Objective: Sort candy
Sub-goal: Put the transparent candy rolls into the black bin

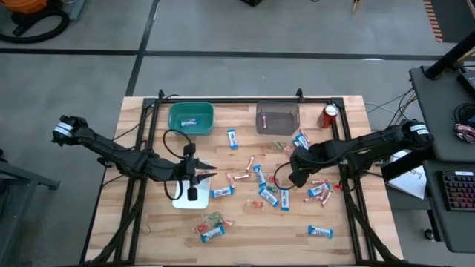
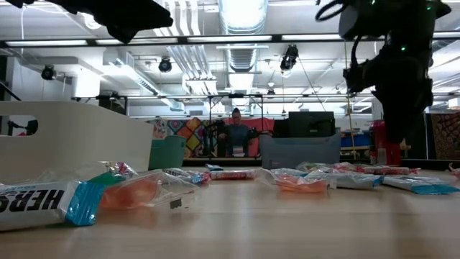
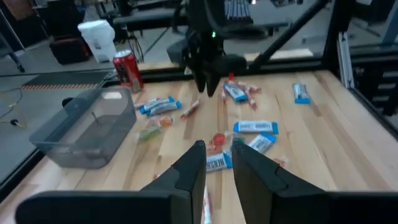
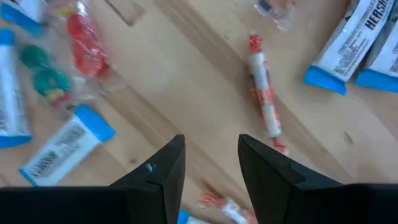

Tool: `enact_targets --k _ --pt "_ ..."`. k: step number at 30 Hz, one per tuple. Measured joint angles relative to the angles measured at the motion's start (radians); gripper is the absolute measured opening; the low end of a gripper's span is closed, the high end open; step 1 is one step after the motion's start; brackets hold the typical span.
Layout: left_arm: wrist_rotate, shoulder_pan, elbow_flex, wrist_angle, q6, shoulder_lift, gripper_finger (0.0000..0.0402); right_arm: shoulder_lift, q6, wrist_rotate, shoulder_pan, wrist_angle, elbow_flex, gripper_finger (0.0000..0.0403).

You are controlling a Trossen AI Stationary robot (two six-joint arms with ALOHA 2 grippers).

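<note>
Candy lies scattered over the wooden table (image 1: 245, 226): blue-and-white mini bars (image 1: 269, 197), slim pink sticks (image 1: 239, 178) and small red, orange and green pieces (image 1: 211, 219). My left gripper (image 1: 199, 175) hovers open over the far edge of a white bin (image 1: 185, 199), left of the pile. In its wrist view the left gripper (image 3: 217, 165) points at a mini bar (image 3: 216, 163) lying on the table beyond its tips. My right gripper (image 1: 297, 169) is open above the right part of the pile. In its wrist view the right gripper (image 4: 210, 163) hangs over bare wood beside a pink stick (image 4: 263, 93).
A teal bin (image 1: 191, 117) and a clear grey bin (image 1: 277, 117) stand at the far edge, with a red soda can (image 1: 330, 113) to their right. More candy lies near the table's near edge (image 1: 320, 232). Black frame rails (image 1: 349, 185) run along both sides.
</note>
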Motion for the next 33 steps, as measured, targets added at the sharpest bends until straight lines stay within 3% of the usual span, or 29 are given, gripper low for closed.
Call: enact_targets --k 8,18,23,31,33 --pt "-0.010 0.000 0.029 0.003 0.027 0.008 0.0063 0.104 -0.123 -0.006 -0.077 -0.002 0.000 0.0161" --pt "-0.009 0.000 0.030 0.001 0.048 0.010 0.0063 0.241 -0.200 0.001 -0.117 0.008 -0.001 0.0144" --pt "-0.009 0.000 0.030 0.001 0.048 0.013 0.0063 0.267 -0.211 -0.004 -0.117 0.017 0.001 0.0113" --pt "-0.024 0.000 0.028 0.019 0.031 0.014 0.0063 0.260 -0.213 -0.003 -0.117 0.049 0.000 0.0022" --pt "-0.025 0.000 0.024 0.060 0.018 0.023 0.0063 0.259 -0.213 0.001 -0.117 0.061 0.002 0.0015"
